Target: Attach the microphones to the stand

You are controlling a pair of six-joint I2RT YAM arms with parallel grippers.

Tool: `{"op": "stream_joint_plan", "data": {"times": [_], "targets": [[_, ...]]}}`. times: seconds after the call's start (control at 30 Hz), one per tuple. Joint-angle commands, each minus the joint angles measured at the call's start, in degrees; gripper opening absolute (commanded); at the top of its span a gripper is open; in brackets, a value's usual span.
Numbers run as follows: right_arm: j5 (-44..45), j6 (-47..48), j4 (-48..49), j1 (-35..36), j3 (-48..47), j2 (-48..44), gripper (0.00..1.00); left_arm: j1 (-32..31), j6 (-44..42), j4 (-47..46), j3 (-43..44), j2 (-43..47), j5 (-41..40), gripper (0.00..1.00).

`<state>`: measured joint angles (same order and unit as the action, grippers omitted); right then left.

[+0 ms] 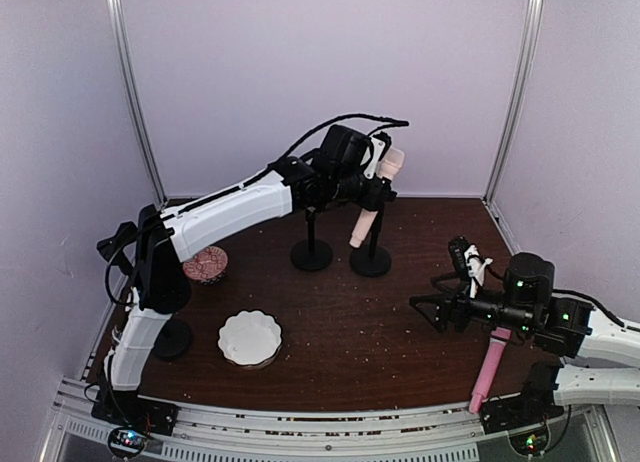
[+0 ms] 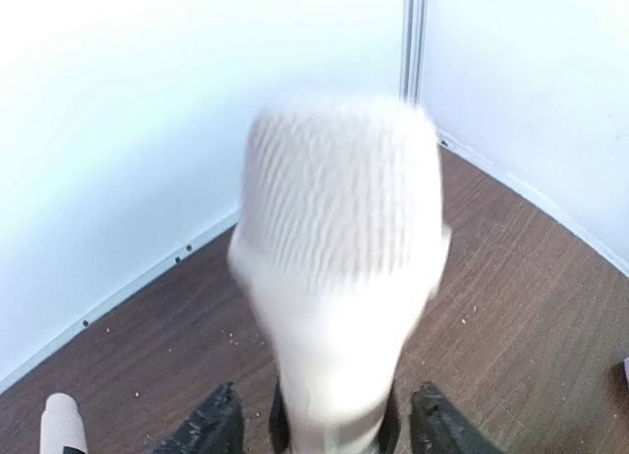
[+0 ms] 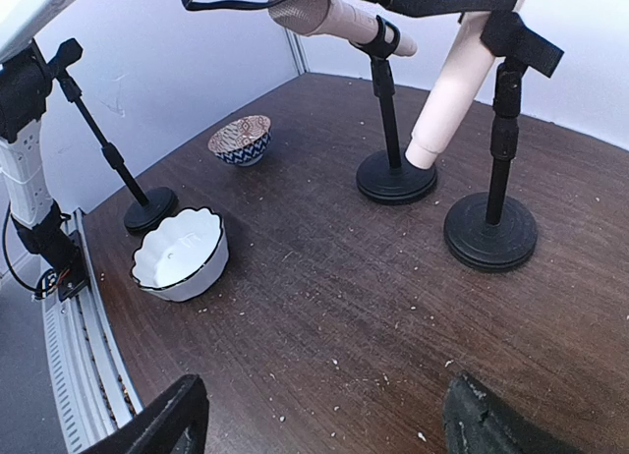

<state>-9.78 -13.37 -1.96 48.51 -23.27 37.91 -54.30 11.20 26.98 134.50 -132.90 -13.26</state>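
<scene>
While the left arm (image 1: 235,207) spans from the lower left of the frame up to the centre, the left hand (image 1: 375,187) sits at the clip of the right central stand (image 1: 372,257); a cream microphone (image 1: 363,220) slants through that spot, head up, tail down toward the base. The wrist view shows a finger (image 2: 208,429) on each side of the blurred shaft, with dark pieces hugging it between them, so I cannot tell whether that hand grips the shaft or stands loose around it. The right arm (image 1: 580,327) lies low at the right edge; the right hand (image 1: 428,314) hangs over the counter with jaws wide apart and nothing between them.

The neighbouring stand (image 1: 311,250) already carries a seated microphone (image 3: 334,17) in its clip; the third stand (image 1: 172,337), at the left, holds nothing. The pink microphone (image 1: 490,367) slants beneath the right arm at the lower right, well apart from every stand.

By my reading the second microphone is being seated. The next move calls for the shaft to sit fully in the clip and for a release that does not drag the light stand over; the pink one and the left stand wait after that.

Pale walls (image 1: 320,72) with metal corner posts close in the dark wood-grain counter (image 1: 400,352). A white scalloped bowl (image 1: 250,337) sits left of centre; a patterned bowl (image 1: 205,264) sits above it; pale crumbs dot the surface.
</scene>
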Motion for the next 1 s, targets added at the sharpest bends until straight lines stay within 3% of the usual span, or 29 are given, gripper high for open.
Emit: {"op": "stream_joint_plan", "data": {"times": [0.0,0.2,0.4,0.57,0.8,0.97], "targets": [[0.46,-0.63,1.32,0.18,-0.11,0.14,0.83,0.22,-2.19,-4.37,1.58,2.47,0.14,0.64],[0.51,-1.31,1.30,0.18,-0.30,0.17,0.83,0.17,-5.12,-4.36,-0.35,7.14,1.15,0.69],[1.77,-1.87,1.63,0.19,0.08,0.23,0.83,-0.08,-7.32,-1.39,-10.45,21.87,2.07,0.69],[3.36,-2.06,2.58,0.19,0.38,1.44,0.83,-0.19,-7.87,10.63,-18.31,32.86,0.13,0.69],[3.59,-1.96,1.29,0.13,-2.07,6.90,0.85,0.03,0.67,22.71,-34.85,48.73,-8.95,0.70],[2.68,-2.98,5.24,0.16,-0.68,8.92,0.85,3.36,4.53,34.30,-40.34,53.80,-9.12,0.74]]}}
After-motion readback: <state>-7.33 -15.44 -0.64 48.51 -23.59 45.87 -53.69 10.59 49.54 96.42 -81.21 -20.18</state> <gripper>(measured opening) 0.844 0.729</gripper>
